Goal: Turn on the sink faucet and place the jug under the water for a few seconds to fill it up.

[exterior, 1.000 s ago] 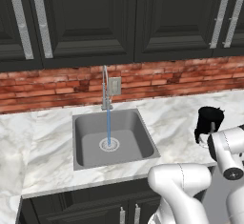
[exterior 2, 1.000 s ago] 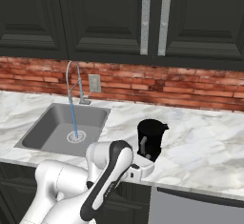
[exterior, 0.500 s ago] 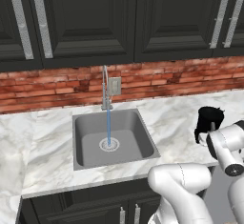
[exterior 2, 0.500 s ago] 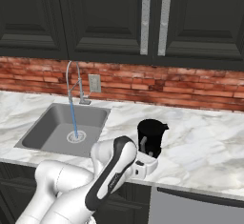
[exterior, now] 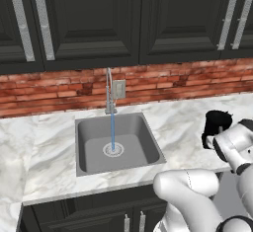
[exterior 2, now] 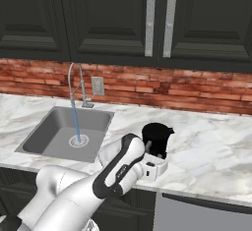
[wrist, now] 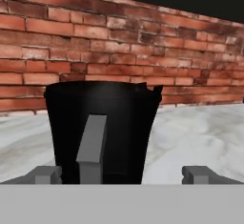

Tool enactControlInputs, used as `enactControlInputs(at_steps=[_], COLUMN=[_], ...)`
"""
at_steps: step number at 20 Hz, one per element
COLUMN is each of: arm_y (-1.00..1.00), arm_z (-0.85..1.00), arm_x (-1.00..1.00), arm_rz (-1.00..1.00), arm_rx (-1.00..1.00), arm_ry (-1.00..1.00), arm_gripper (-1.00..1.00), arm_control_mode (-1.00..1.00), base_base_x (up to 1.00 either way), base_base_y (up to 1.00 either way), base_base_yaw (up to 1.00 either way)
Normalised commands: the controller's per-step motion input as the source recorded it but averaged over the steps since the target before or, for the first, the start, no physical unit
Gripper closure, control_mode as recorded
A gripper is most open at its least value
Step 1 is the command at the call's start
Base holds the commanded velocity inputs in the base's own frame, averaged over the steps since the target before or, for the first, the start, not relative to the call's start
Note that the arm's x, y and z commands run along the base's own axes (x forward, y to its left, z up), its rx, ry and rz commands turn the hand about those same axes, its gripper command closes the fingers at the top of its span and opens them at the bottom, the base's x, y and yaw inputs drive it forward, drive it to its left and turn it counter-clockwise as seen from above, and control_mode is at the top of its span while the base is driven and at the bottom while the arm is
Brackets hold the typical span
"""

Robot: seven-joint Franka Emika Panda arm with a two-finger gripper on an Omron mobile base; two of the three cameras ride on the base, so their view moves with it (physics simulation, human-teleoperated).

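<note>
Standing on white marble counter [exterior 2: 211, 151], jug [exterior 2: 156, 139], brick backsplash [exterior 2: 197, 95], dark cabinets [exterior 2: 113, 18]

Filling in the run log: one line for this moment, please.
water: running into sink | jug: on counter, right of sink | gripper: open, at jug, not closed

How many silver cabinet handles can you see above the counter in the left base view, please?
4: a left pair on the upper-left door area and a right pair at upper right; others may lie outside the frame.
</note>
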Motion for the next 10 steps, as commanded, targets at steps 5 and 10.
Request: enactControlInputs(at_steps=[5, 10], arm_y=[0.00, 0.00], arm_z=[-0.12, -0.10], arm_x=[0.24, 0.03], arm_rz=[0.00, 0.00], arm_rx=[0.00, 0.00], arm_ry=[0.03, 0.01], arm_gripper=[-1.00, -1.00], arm_control_mode=[-1.00, -1.00], base_base_x=[0.00, 0.00], base_base_y=[0.00, 0.00], base_base_yaw=[0.00, 0.00])
